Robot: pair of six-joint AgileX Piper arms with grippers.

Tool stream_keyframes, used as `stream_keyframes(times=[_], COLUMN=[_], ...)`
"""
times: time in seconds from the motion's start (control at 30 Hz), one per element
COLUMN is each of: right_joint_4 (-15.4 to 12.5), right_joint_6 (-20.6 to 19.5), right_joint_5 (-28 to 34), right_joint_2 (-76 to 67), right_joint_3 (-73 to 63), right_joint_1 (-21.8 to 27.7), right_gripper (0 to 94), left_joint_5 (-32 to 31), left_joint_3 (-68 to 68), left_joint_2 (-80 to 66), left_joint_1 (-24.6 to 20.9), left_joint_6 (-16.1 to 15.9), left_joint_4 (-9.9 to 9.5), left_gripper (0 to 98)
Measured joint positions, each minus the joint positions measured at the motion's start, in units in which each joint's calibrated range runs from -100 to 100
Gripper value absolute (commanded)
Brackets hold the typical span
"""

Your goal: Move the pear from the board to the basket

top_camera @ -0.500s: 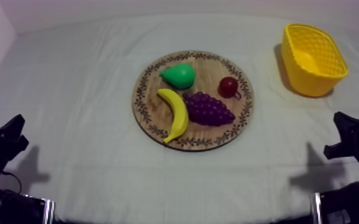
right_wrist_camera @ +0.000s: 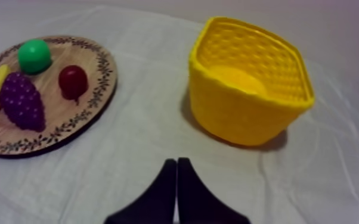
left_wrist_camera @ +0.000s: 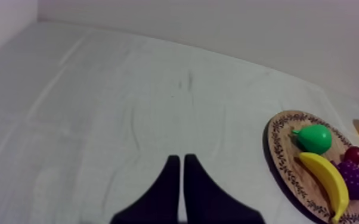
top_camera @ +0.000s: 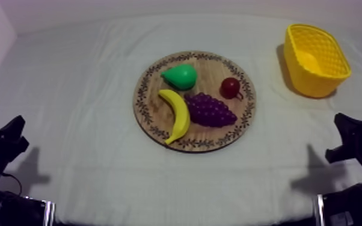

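- Left gripper point(left_wrist_camera: 179, 159): raised at near-left over the grey-white cloth point(top_camera: 81, 84), well apart from the fruit. Fingers lie pressed together in a narrow wedge, holding nothing.
- Round wooden board w/ patterned rim point(top_camera: 149, 117): mid-table, carries all four fruits. Risk: a hard downward push could tip or slide it on the cloth.
- Green toy pear point(top_camera: 180, 76): on the far-left part of the board, not yet picked up, lying on its side w/ narrow end to the left. Risk: it looks round and smooth, so a pinch off-centre would prob. squirt it out or roll it off the rim.
- Yellow toy banana point(top_camera: 178, 114): far tip just beside the pear; can't tell if touching. Risk: a finger coming down on the near side may knock it.
- Purple toy grape bunch point(top_camera: 211, 110), small red fruit point(top_camera: 230, 88): right of the pear, in the path of a low reach from the right.
- Yellow plastic basket point(top_camera: 315, 84): far right, well apart from the board. Risk: looks light, so a low carry clipping the rim could shove it; an early release drops the pear outside.
- Right gripper point(right_wrist_camera: 176, 162): raised at near-right, basket just beyond it. Fingers closed together, nothing held; must open before descent.
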Motion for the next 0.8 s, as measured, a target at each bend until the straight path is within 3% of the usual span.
stream_keyframes(times=[0.13,0.23,0.33,0.43,0.53,0.67,0.8], right_joint_4=[0.10,1.36,4.84,9.82,12.10,11.34,4.75], right_joint_6=[0.45,-0.44,-3.02,-6.99,-11.67,-15.61,-16.46], right_joint_5=[2.13,2.62,1.98,1.60,2.01,3.64,8.39], right_joint_2=[1.48,4.80,9.06,14.09,19.05,25.77,32.62], right_joint_3=[-0.56,-0.92,-1.98,-4.00,-6.83,-10.95,-16.76], right_joint_1=[-4.19,-7.59,-11.07,-14.01,-16.28,-17.38,-18.26], right_gripper=[2.9,14.4,19.8,17.0,14.8,10.4,8.4], left_joint_5=[0.00,0.00,0.00,0.00,0.00,0.00,0.00], left_joint_3=[0.00,0.00,0.00,0.00,0.00,0.00,0.00], left_joint_2=[0.00,0.00,0.00,0.00,0.00,0.00,0.00], left_joint_1=[0.00,0.00,0.00,0.00,0.00,0.00,0.00], left_joint_6=[0.00,0.00,0.00,0.00,0.00,0.00,0.00], left_joint_4=[0.00,0.00,0.00,0.00,0.00,0.00,0.00], left_gripper=[0.1,0.1,0.1,0.1,0.1,0.1,0.1])
